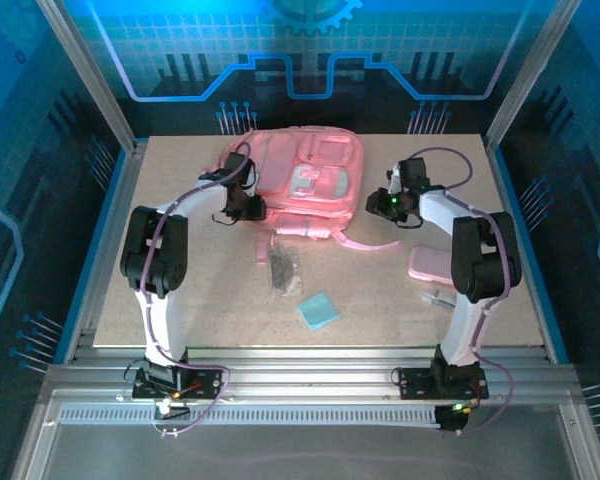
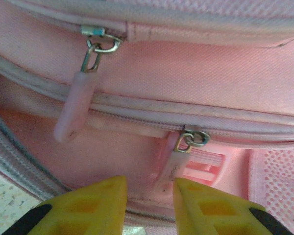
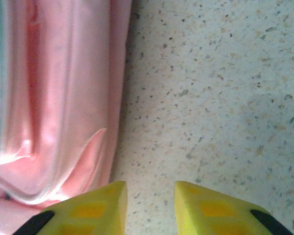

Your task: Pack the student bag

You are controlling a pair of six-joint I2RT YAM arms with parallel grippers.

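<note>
The student bag (image 1: 305,180), a big pink backpack, lies flat at the back middle of the table. My left gripper (image 1: 248,206) is at its near left corner. In the left wrist view this gripper (image 2: 149,182) is open. A pale pink zipper pull (image 2: 172,166) hangs between the yellow fingertips, close against the right one. A second pull (image 2: 74,107) hangs further up to the left. My right gripper (image 1: 382,204) is by the bag's right side. Seen from its wrist, the right gripper (image 3: 149,185) is open over bare table, with the bag's fabric (image 3: 59,98) just to its left.
A small flat pink case (image 1: 432,265) lies under the right forearm, with a clear item (image 1: 440,297) in front of it. A dark object (image 1: 281,270) and a blue pad (image 1: 317,310) lie in the middle. Pink straps (image 1: 355,243) trail from the bag toward the near side.
</note>
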